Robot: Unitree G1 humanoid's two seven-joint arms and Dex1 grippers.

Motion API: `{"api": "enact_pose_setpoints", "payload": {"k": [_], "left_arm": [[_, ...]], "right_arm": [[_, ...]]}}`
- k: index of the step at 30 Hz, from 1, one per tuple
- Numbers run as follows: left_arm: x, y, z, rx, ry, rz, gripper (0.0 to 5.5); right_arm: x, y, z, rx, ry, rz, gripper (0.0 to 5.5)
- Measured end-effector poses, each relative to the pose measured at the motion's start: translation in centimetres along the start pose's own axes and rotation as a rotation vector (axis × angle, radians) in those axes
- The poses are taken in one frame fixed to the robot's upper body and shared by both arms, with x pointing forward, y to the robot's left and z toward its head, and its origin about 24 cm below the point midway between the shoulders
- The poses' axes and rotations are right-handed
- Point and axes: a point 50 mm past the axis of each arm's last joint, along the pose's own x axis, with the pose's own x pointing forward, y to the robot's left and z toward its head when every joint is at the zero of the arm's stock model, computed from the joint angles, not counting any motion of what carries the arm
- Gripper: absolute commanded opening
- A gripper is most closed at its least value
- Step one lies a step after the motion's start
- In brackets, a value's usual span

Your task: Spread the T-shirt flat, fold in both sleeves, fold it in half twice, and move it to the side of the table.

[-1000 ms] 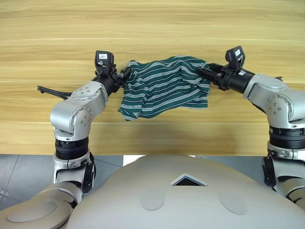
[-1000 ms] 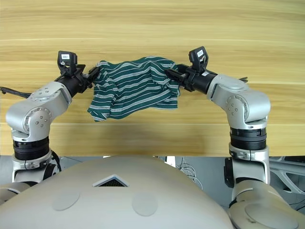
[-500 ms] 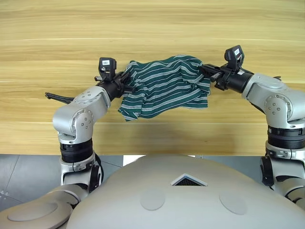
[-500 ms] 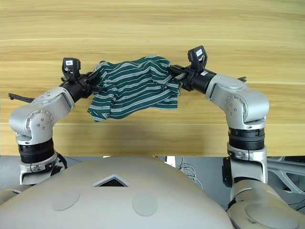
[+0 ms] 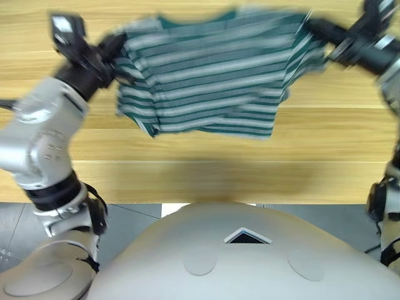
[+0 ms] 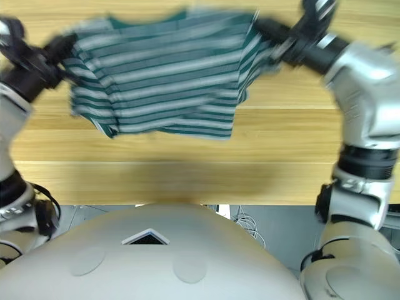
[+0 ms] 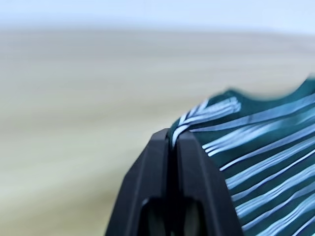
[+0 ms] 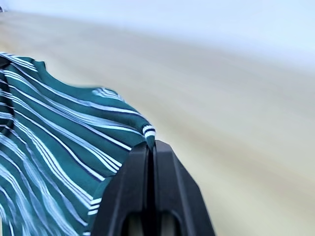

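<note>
A dark green T-shirt [image 5: 206, 75] with white stripes hangs over the wooden table [image 5: 200, 169], stretched wide between my two arms. My left gripper [image 5: 117, 45] is shut on the cloth at the shirt's left top corner; its fingers [image 7: 147, 169] pinch a striped edge [image 7: 206, 110]. My right gripper [image 5: 309, 25] is shut on the right top corner, where its fingers [image 8: 170, 177] clamp a white-striped hem [image 8: 147, 132]. The lower hem [image 6: 169, 130] lies loose and uneven on the table top.
Light wooden planks of the table run across the whole scene behind and under the shirt. Its near edge [image 5: 206, 201] lies below the hanging cloth, with grey floor [image 5: 19, 231] and some cables [image 6: 247, 222] beyond it.
Both arms have swung up and apart, lifting the top of the shirt off the table and pulling it from a bunched heap into a wide hanging sheet. Both grips held on.
</note>
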Motion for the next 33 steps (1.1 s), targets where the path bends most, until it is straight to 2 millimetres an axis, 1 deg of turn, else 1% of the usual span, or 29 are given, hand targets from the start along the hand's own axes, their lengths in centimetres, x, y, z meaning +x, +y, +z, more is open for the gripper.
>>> {"api": "enact_pose_setpoints", "payload": {"k": [1,2,3,4,5,6,7,8,9,11,12,14,16,18,20,22,25,26,27,29,30,31,33], "left_arm": [[-0.1,0.0,2.8,0.061,-0.117,-0.023,0.04],[-0.3,-0.2,4.1,0.094,-0.169,-0.047,0.04],[-0.7,-1.0,5.6,0.141,-0.24,-0.091,0.04],[-1.1,-1.7,6.6,0.187,-0.283,-0.128,0.04],[-1.9,-3.0,7.4,0.246,-0.334,-0.19,0.04],[-2.5,-4.0,7.8,0.286,-0.37,-0.229,0.04],[-3.4,-5.5,8.2,0.334,-0.427,-0.287,0.04],[-3.6,-6.0,8.3,0.339,-0.441,-0.318,0.04],[-3.3,-6.1,8.1,0.33,-0.435,-0.333,0.04],[-1.4,-5.4,7.7,0.288,-0.386,-0.35,0.04],[0.6,-4.7,7.7,0.265,-0.344,-0.356,0.04],[4.1,-2.9,8.1,0.25,-0.295,-0.33,0.04],[7.4,-0.7,9.0,0.22,-0.269,-0.255,0.04],[9.6,0.9,10.4,0.221,-0.272,-0.167,0.04],[11.3,1.9,11.5,0.236,-0.265,-0.081,0.04],[13.0,3.4,12.7,0.27,-0.248,0.056,0.04],[14.1,5.1,14.3,0.312,-0.23,0.225,0.04],[14.2,5.8,15.1,0.333,-0.231,0.294,0.04],[14.1,6.6,16.5,0.36,-0.239,0.369,0.04],[13.6,6.8,18.8,0.409,-0.272,0.427,0.04],[13.5,6.5,19.5,0.436,-0.288,0.422,0.04],[13.6,6.2,19.9,0.46,-0.298,0.406,0.04],[14.2,5.8,19.1,0.486,-0.27,0.356,0.04]], "right_arm": [[-0.4,0.1,2.8,-0.1,-0.094,0.03,0.0],[-0.6,0.4,3.7,-0.135,-0.129,0.055,0.0],[-0.9,0.9,4.9,-0.177,-0.175,0.087,0.0],[-1.1,1.2,5.5,-0.206,-0.204,0.107,0.0],[-1.5,1.5,6.3,-0.236,-0.233,0.126,0.0],[-1.9,1.6,6.8,-0.261,-0.25,0.134,0.0],[-2.6,1.7,7.5,-0.305,-0.271,0.138,0.0],[-2.7,1.7,7.6,-0.317,-0.274,0.14,0.0],[-2.5,1.6,7.3,-0.309,-0.261,0.143,0.0],[-1.1,1.0,6.4,-0.277,-0.223,0.151,0.0],[0.7,0.4,6.1,-0.25,-0.213,0.155,0.0],[3.7,-1.1,6.1,-0.22,-0.214,0.126,0.0],[6.3,-3.0,6.4,-0.166,-0.225,0.045,0.0],[8.1,-4.5,7.0,-0.148,-0.23,-0.046,0.0],[9.5,-5.4,7.6,-0.138,-0.226,-0.132,0.0],[11.1,-6.3,8.9,-0.128,-0.225,-0.236,0.0],[12.7,-6.9,10.8,-0.121,-0.232,-0.342,0.0],[13.3,-6.9,11.9,-0.129,-0.237,-0.378,0.0],[14.1,-6.6,13.4,-0.146,-0.245,-0.411,0.0],[15.1,-5.7,15.4,-0.191,-0.257,-0.414,0.0],[15.5,-5.4,15.5,-0.204,-0.252,-0.404,0.0],[15.9,-5.2,14.6,-0.196,-0.224,-0.396,0.0],[16.2,-5.4,12.8,-0.168,-0.186,-0.39,0.0]]}}
